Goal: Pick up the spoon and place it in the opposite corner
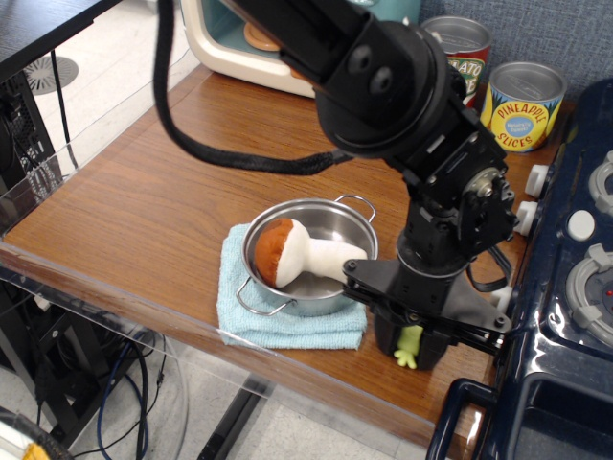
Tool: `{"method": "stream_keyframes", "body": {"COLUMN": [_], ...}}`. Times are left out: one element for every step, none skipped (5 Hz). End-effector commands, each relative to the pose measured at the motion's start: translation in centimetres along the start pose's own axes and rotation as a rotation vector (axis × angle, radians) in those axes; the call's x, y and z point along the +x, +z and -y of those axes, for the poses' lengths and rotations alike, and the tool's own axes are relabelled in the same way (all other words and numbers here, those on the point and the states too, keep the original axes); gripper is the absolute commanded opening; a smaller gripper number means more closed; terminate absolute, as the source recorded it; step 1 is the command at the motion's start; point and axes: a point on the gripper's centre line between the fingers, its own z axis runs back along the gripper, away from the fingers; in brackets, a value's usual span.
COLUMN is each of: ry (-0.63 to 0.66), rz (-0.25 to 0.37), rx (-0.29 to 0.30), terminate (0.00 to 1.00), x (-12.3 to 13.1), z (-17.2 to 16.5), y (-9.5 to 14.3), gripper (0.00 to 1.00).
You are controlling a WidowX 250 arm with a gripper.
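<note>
The gripper (410, 347) is lowered at the front right part of the wooden table (144, 206), just beside the dark blue toy stove (565, 316). Its two black fingers are drawn close together, one on each side of the spoon (409, 346), and the pale yellow-green handle is clamped between them; only the lower part of the handle with its small nubs is seen below the fingers, while the metal bowl of the spoon is hidden by the arm. To the left of the gripper, a steel pot (340, 219) is set on a light blue cloth (287, 324), and a plush mushroom (292, 254) with a brown cap is laid inside the pot. Two cans (525, 105) are placed at the back of the table, near the wall.
</note>
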Motion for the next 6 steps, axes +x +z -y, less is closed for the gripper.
{"method": "stream_keyframes", "body": {"ry": [-0.009,-0.007,0.066,0.291,0.457,0.534], "rz": [0.101,0.147,0.181,0.174,0.167,0.135], "rx": [-0.072,-0.111,-0.093,-0.064,-0.056,0.000], "terminate": [0.00,0.00,0.00,0.00,0.00,0.00], "x": [2.2,3.1,4.1,5.5,6.5,7.6], "z": [0.2,0.3,-1.0,-4.7,-8.3,-12.6], "y": [4.4,7.1,9.0,10.5,10.8,9.8], "gripper": [0.00,0.00,0.00,0.00,0.00,0.00]}}
